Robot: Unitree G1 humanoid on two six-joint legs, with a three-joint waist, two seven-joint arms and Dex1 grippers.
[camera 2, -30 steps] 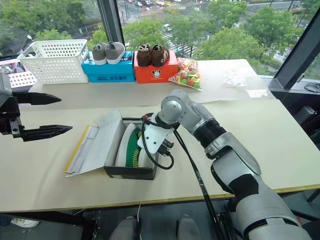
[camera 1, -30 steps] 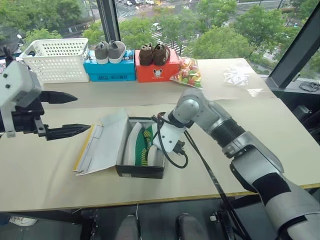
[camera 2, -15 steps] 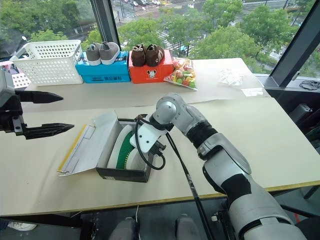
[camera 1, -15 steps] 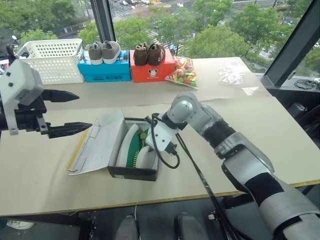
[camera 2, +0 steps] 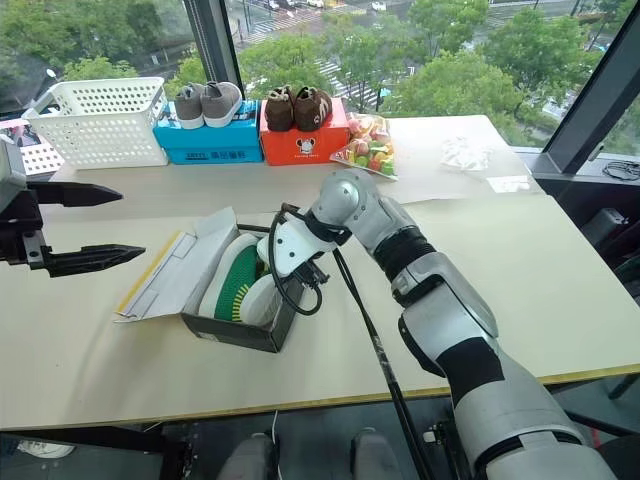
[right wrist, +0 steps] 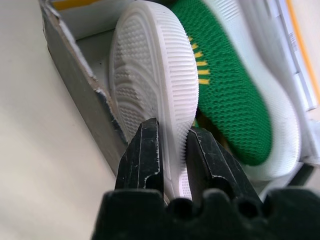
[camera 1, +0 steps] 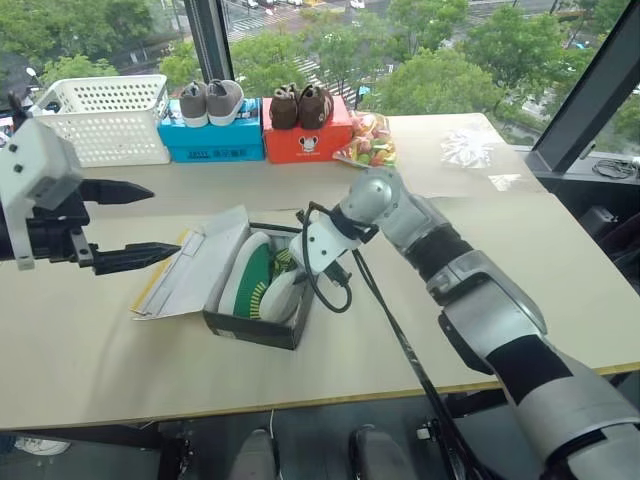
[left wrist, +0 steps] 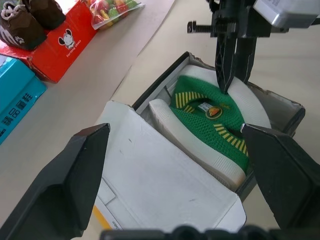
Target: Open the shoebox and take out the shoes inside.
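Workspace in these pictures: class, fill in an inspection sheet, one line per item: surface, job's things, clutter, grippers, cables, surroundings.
Surface: pale table.
Job's things: shoebox open, lid folded flat toward the robot's left; green shoes inside, on edge.
Clutter: white basket; grey shoes on blue box; brown shoes on orange-red box; sweets bag.
Grippers: left gripper open, holding nothing; right gripper shut on one shoe's sole edge.
Cables: black cable looping from right wrist.
Surroundings: window, trees outside.
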